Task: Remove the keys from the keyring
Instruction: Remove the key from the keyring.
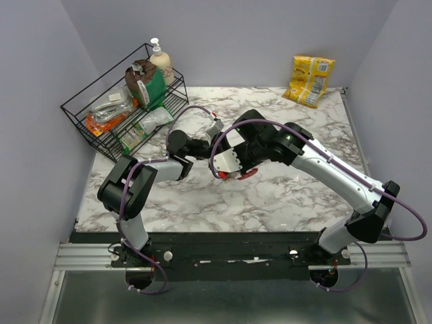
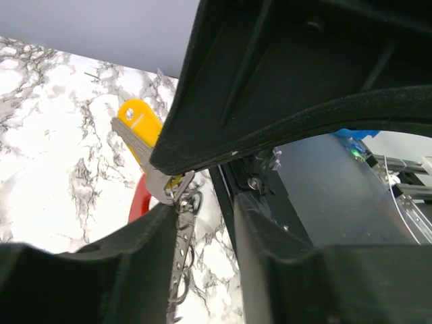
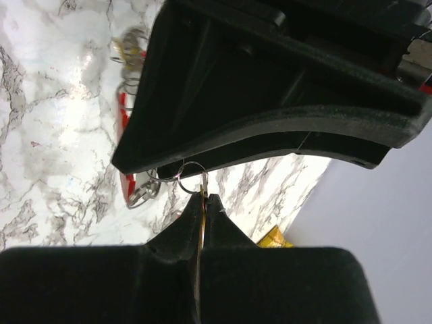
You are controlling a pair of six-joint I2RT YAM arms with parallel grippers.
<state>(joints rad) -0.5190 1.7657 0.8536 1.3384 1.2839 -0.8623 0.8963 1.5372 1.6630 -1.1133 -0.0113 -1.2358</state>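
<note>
**Black fingers at the ring: right clamps, left straddles the keys**

Black pads of the right gripper (image 3: 204,200) fill the lower half of the right wrist view. They are pressed flat together on the thin wire of the keyring (image 3: 192,177), whose small circle stands just above their tips at frame centre. Its red loop (image 3: 125,111) trails off to the left over the marble table (image 3: 47,135).

In the left wrist view the left gripper (image 2: 162,190) stands part open, one finger at the bottom left of the frame and the other at the bottom right, with the keys (image 2: 181,229) in the gap between. A yellow-headed key (image 2: 140,125) slants toward the upper left. A silvery key (image 2: 179,270) hangs with its long axis almost straight down to the bottom edge. Whether the left pads touch the keys cannot be told.

In the top view both grippers meet at mid-frame. The coming move probably turns on this opposition: with the ring pinned by the right gripper and the keys inside the left jaws, the left gripper is placed to draw a key along the wire.
</note>
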